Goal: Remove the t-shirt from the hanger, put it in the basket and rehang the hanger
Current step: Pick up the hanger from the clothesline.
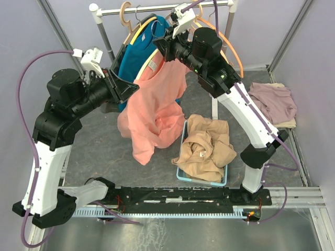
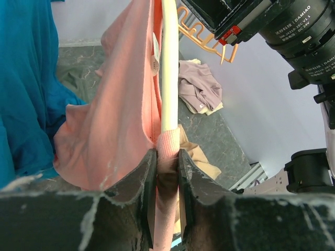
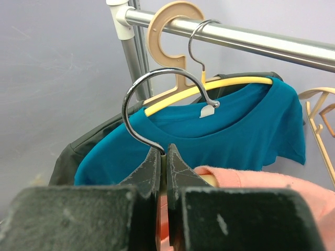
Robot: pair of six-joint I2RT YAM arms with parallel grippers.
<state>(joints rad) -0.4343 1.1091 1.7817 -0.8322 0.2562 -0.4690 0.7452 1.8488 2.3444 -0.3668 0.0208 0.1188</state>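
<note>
A salmon-pink t-shirt (image 1: pixel 157 107) hangs on a cream hanger (image 1: pixel 148 59) held in the air in front of the rail. My right gripper (image 1: pixel 165 45) is shut on the hanger's neck just under its metal hook (image 3: pixel 131 94), seen close in the right wrist view with the gripper (image 3: pixel 163 152) clamped there. My left gripper (image 1: pixel 131 89) is at the hanger's lower left end. In the left wrist view the gripper (image 2: pixel 167 157) is shut on the arm of the cream hanger (image 2: pixel 168 63) through the t-shirt.
A teal shirt (image 1: pixel 137 49) on a yellow hanger hangs on the metal rail (image 1: pixel 157 8) behind, with empty orange hangers (image 1: pixel 230 44) to the right. A blue basket (image 1: pixel 180 170) of tan clothes sits at front centre. Mauve clothes (image 1: pixel 275 102) lie at right.
</note>
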